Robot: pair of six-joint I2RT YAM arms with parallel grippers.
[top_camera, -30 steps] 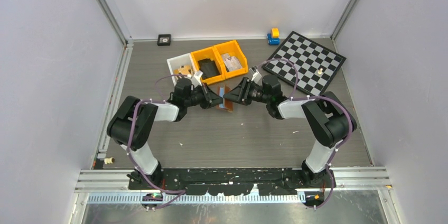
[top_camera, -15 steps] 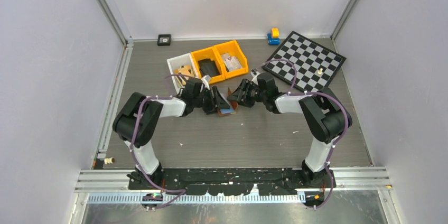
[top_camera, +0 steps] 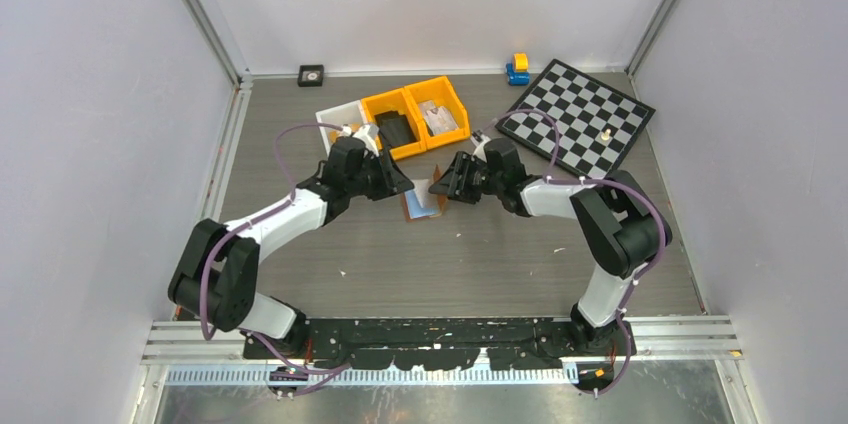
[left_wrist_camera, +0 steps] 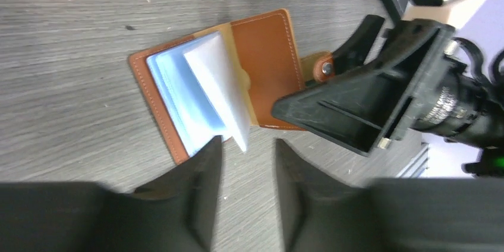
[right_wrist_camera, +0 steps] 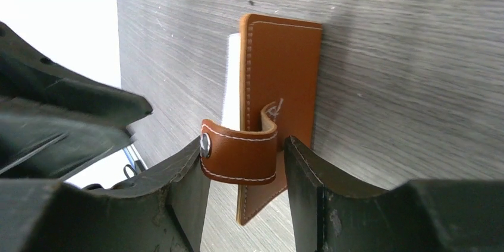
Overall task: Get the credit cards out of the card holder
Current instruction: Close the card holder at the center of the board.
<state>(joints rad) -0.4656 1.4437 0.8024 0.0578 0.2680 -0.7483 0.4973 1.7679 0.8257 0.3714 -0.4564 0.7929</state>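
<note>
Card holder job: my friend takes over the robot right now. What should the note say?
Left gripper: open, empty, just short of the card holder.
Right gripper: fingers either side of the holder's snap strap; grip unclear.
Holder lies open on the table, credit cards inside, one whitish card tilted up.
Done: holder opened. Left: pull every card out.

Matt leather card holder (left_wrist_camera: pixel 267 56) (white-stitched), smooth plastic credit cards (left_wrist_camera: pixel 217 88)
</note>
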